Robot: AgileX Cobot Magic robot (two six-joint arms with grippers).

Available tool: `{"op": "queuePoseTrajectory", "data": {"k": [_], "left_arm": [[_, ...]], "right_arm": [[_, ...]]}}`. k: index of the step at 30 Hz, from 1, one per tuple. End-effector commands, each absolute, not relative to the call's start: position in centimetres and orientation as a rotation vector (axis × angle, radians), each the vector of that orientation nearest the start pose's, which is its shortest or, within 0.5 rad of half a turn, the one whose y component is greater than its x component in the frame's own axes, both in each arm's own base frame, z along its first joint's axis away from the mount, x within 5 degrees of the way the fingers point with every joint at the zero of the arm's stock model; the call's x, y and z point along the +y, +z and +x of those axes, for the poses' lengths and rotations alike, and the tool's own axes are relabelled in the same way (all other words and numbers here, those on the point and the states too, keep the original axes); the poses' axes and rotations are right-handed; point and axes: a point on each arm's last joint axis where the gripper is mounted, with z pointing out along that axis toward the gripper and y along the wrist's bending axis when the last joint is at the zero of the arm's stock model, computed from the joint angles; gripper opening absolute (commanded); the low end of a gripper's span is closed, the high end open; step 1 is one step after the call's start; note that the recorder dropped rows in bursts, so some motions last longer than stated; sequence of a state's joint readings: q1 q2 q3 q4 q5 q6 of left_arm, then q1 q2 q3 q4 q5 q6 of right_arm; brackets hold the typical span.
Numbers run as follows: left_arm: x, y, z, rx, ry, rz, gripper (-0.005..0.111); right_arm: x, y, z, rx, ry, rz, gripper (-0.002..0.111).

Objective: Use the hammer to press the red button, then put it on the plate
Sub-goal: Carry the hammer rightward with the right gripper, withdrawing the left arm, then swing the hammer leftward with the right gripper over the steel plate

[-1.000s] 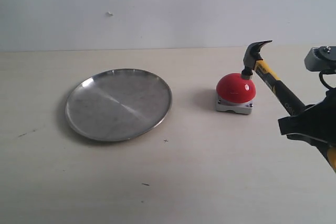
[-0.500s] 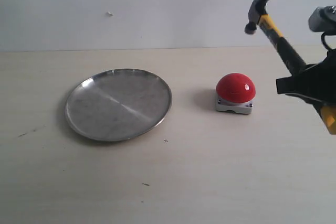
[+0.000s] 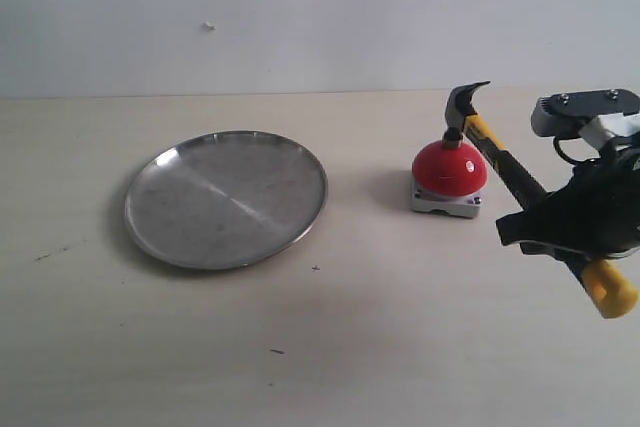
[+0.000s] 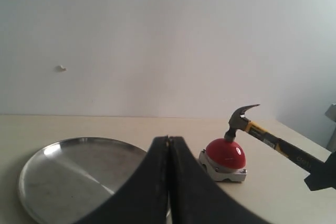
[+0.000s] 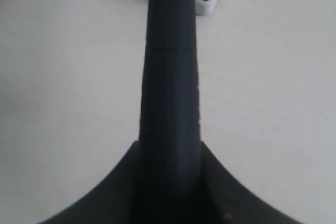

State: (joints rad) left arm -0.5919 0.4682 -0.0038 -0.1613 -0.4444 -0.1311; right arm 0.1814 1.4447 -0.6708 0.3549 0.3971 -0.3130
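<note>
Red button (image 3: 450, 167): a shiny red dome on a small grey square base. It sits flat on the table, and every place below is told from it.
Hammer (image 3: 500, 157): right of the red button in the outside view. It is tilted, with the head high over the button and the handle sloping down and away from it. The handle is black with yellow bits and has a yellow end.
Hammer head: the flat hitting end points down and touches the top of the red dome. The curved claw points up and away from the button.
Right gripper (image 3: 545, 225): right of the red button, off the table. Its black fingers are closed round the hammer's black handle partway along – the yellow end sticks out past them, on the side away from the button.
Left gripper (image 4: 169, 171): seen only by its own camera. Its two dark fingers are pressed tight together with nothing between them. The red button lies further off, beyond the fingertips.
Plate (image 3: 225, 199): a wide, round, dull silver plate with a raised rim. It lies flat, well to the left of the red button, not touching it – nothing is on it.
Table (image 3: 400, 347): pale and smooth, under the button, with a few small dark specks.
Wall (image 3: 300, 17): plain white, behind the red button.
</note>
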Motion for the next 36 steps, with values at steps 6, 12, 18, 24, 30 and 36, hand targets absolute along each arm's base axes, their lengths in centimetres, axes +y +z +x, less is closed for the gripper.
{"op": "queuePoseTrajectory", "data": {"k": [6,12,18,24,30,36], "left_arm": [[-4.9,21.7,8.4,1.537,-0.64,0.186,0.0],[-4.9,21.7,8.4,1.537,-0.64,0.186,0.0],[-4.9,21.6,8.4,1.549,-0.641,0.186,0.0],[-4.9,21.6,8.4,1.554,-0.641,0.187,0.0],[-4.9,21.5,8.4,1.558,-0.64,0.188,0.0],[-4.9,21.4,8.4,1.568,-0.634,0.196,0.0]], "right_arm": [[5.6,24.6,23.8,2.34,0.285,-0.196,0.0],[6.1,27.6,22.4,2.192,0.424,-0.161,0.0],[8.0,28.8,22.7,2.045,0.765,-0.12,0.0],[11.0,29.0,23.5,1.969,0.952,-0.203,0.0],[14.4,27.7,24.6,2.033,1.071,-0.301,0.0],[15.6,26.5,26.8,2.356,0.812,-0.409,0.0]]}}
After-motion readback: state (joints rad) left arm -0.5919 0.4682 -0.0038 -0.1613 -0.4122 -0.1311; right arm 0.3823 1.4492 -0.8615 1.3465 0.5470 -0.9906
